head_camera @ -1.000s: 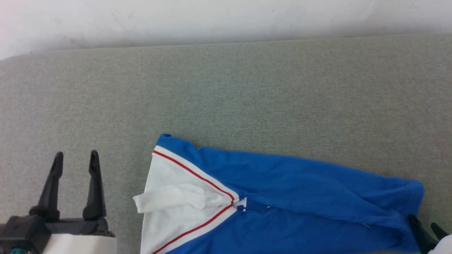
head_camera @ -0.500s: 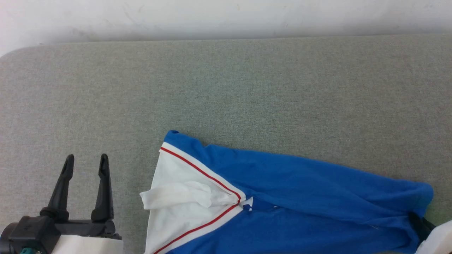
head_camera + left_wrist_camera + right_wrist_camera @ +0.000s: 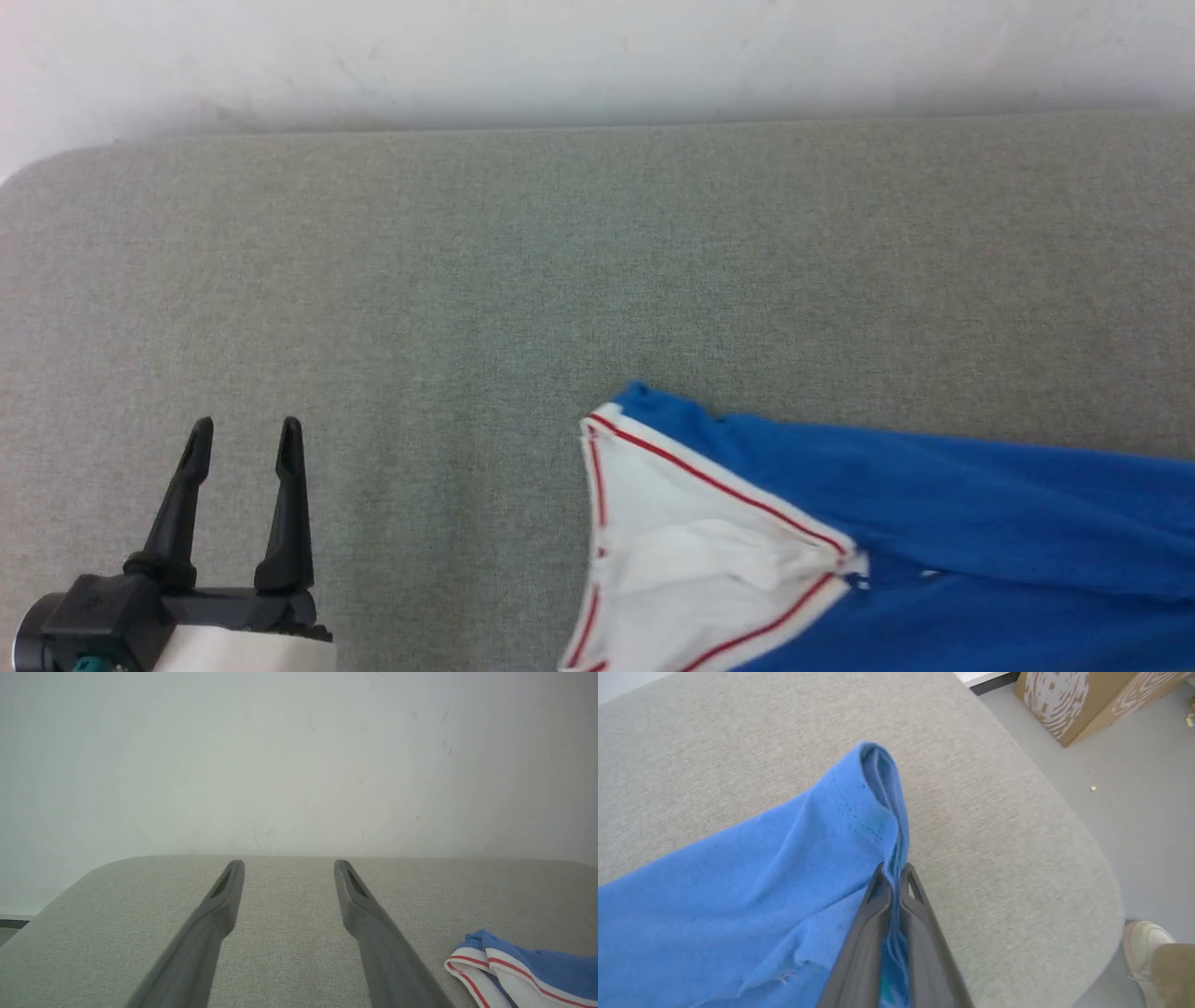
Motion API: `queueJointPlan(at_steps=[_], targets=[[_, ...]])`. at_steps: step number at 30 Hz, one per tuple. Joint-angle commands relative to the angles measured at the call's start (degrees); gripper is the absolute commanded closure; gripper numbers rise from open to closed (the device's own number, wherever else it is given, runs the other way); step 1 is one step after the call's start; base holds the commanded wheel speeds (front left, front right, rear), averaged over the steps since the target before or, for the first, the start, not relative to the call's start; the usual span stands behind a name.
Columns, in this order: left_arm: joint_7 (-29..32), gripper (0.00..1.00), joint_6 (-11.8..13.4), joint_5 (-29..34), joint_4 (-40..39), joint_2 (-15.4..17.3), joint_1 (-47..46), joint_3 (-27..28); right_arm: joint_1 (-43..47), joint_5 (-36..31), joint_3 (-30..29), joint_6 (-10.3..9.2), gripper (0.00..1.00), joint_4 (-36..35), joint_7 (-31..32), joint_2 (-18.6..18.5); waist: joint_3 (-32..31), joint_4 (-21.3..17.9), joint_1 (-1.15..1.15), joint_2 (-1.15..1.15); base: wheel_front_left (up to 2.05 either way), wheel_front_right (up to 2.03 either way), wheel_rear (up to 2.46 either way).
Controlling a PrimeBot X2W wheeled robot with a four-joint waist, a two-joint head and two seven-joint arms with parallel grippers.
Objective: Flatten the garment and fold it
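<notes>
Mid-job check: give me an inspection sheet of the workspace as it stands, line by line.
Surface: grey fabric-covered table, rounded corners.
Job's things: garment, blue with a white sleeve and red trim, lying creased and bunched, not yet flat; it runs off the head view's right and bottom edges.
Clutter: nothing seen.
Grippers: left gripper open over bare table, apart from the garment; right gripper shut on the garment's blue hem.
Cables: nothing seen.
Surroundings: white wall behind the table; grey floor with a cardboard box and a person's shoe near the table's corner.
</notes>
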Motion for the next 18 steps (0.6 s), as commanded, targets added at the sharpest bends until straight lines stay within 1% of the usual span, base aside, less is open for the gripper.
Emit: queueJointPlan(at_steps=[1,4,7,12,18], targets=[[-0.3,0.00,-0.5,0.5,0.4,-0.3,0.4,0.0,-0.9,-0.9,-1.8,-0.12,1.00,-0.2,0.1,-0.9,-0.7,0.1,0.00,0.00,0.00,0.00,0.00],[-0.3,0.00,-0.8,0.5,0.9,-0.5,0.9,-0.3,-0.9,-0.8,-2.1,-0.12,1.00,-1.0,0.8,-2.0,-1.5,0.1,0.00,0.00,0.00,0.00,0.00],[-0.3,0.00,-1.0,0.3,1.2,-0.8,1.4,-0.5,-0.6,0.7,1.4,-0.12,1.00,-3.7,2.9,-1.4,-2.2,0.0,0.00,0.00,0.00,0.00,0.00],[-0.3,0.00,-1.6,0.0,1.9,-1.4,1.7,-1.1,0.9,4.2,11.0,-0.12,1.00,-10.6,7.9,0.9,-3.3,0.0,0.00,0.00,0.00,0.00,0.00],[-0.3,0.00,-2.1,-0.3,2.6,-2.2,1.4,-1.5,3.5,7.3,24.9,-0.12,1.00,-16.8,14.5,1.9,-3.9,0.4,0.00,0.00,0.00,0.00,0.00]])
